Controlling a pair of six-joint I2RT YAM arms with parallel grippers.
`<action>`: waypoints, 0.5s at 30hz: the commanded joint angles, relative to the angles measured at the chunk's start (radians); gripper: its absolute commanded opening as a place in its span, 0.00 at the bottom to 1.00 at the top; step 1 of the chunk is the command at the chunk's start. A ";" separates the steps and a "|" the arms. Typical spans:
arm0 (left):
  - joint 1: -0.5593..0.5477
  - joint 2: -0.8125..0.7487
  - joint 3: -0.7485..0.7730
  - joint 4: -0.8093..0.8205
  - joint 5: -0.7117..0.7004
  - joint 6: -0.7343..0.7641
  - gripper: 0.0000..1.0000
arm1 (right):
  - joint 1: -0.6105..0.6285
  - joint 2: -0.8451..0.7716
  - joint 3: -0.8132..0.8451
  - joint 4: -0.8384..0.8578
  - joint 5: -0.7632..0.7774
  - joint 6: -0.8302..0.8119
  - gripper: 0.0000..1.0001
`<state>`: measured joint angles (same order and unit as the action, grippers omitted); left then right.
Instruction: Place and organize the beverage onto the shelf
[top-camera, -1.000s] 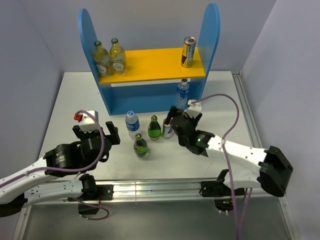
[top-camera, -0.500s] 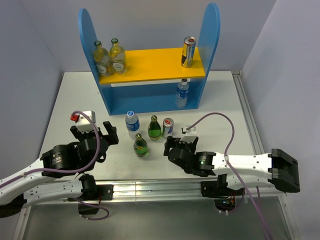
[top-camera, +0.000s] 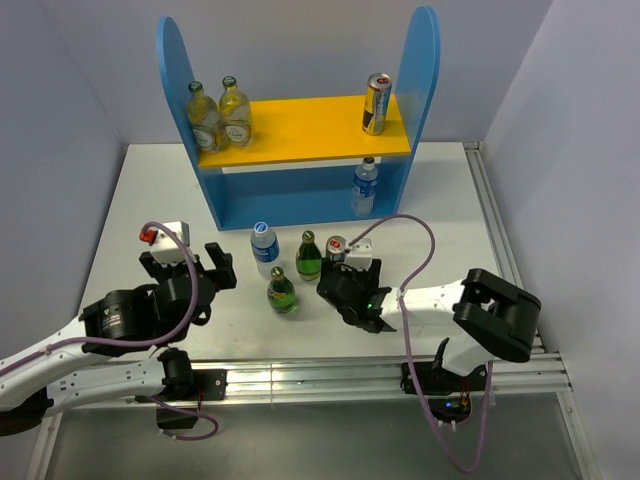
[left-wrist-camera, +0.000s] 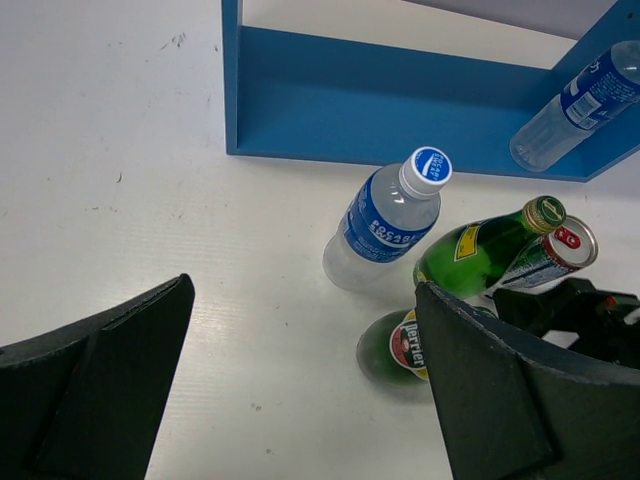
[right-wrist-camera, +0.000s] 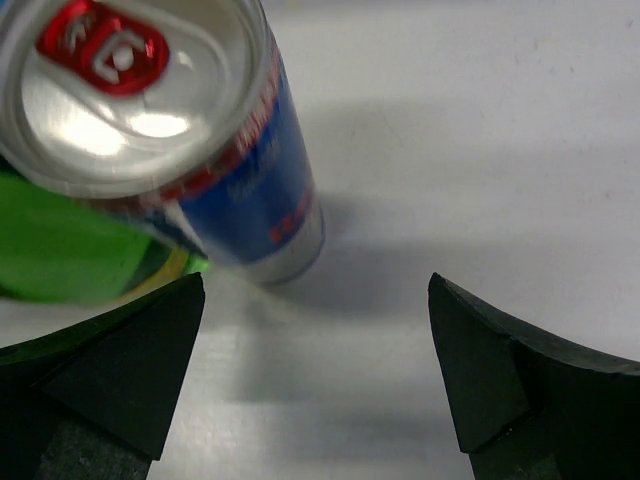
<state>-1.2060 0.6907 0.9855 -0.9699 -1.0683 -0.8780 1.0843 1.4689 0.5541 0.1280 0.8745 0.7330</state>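
The white table (top-camera: 140, 200) sits between plain grey walls, and the shelf (top-camera: 300, 128) stands at its far edge. Its yellow board carries a pair of pale glass bottles (top-camera: 234, 112) and a gold can (top-camera: 376, 103), and its blue base holds a water bottle (top-camera: 365, 187).

Four drinks wait on the table in front of it: a loose water bottle (top-camera: 264, 247), a farther green bottle (top-camera: 309, 257), a nearer green bottle (top-camera: 281, 291), and a red-and-blue can (top-camera: 336, 250) just beside the farther green one.

I read this as the approach for that can. My right gripper (right-wrist-camera: 315, 290) is spread wide and holds nothing. In its wrist view the can stands ahead and to the left of the gap, not yet between the fingers. My left gripper (left-wrist-camera: 305, 300) is likewise released and empty, over bare table near the loose water bottle.

Next I need to bring the right gripper forward and across until the can sits centred, then close on its body. The green bottle is so close that a careless finger could tip it.
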 joint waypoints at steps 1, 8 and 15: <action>-0.006 -0.013 0.012 0.011 -0.012 0.002 0.99 | -0.040 0.051 0.061 0.153 0.023 -0.081 1.00; -0.009 -0.013 0.012 0.019 -0.007 0.011 0.99 | -0.080 0.149 0.109 0.240 0.024 -0.126 1.00; -0.009 -0.007 0.010 0.020 -0.002 0.017 0.99 | -0.113 0.228 0.122 0.314 0.049 -0.145 0.85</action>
<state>-1.2087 0.6823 0.9855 -0.9691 -1.0676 -0.8768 0.9836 1.6798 0.6464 0.3511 0.8787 0.6044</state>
